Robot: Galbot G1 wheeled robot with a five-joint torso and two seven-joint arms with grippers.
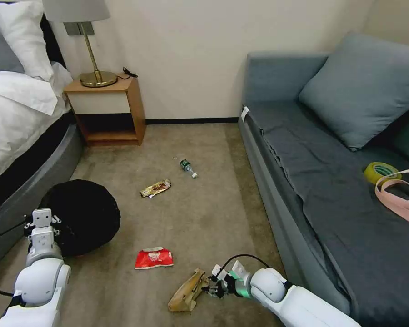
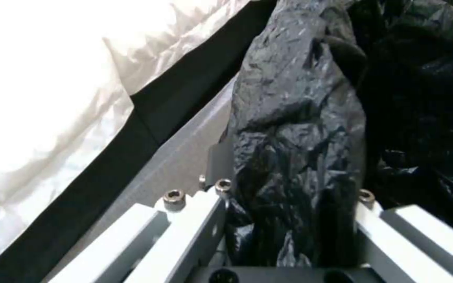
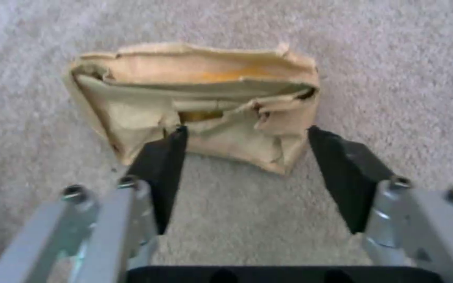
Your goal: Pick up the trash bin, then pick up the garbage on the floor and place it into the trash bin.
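The left gripper (image 2: 289,220) grips the trash bin (image 1: 79,217) by its bagged rim beside the bed (image 1: 13,136). The right gripper (image 3: 245,157), fingers wide, reaches the paper bag (image 3: 195,102) on the carpet (image 1: 204,218).

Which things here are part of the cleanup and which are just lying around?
Part of the job: trash bin, held by the left gripper; paper bag at the open right gripper; red wrapper; gold wrapper; bottle.

Just lying about: tape roll, pink strap, lamp.
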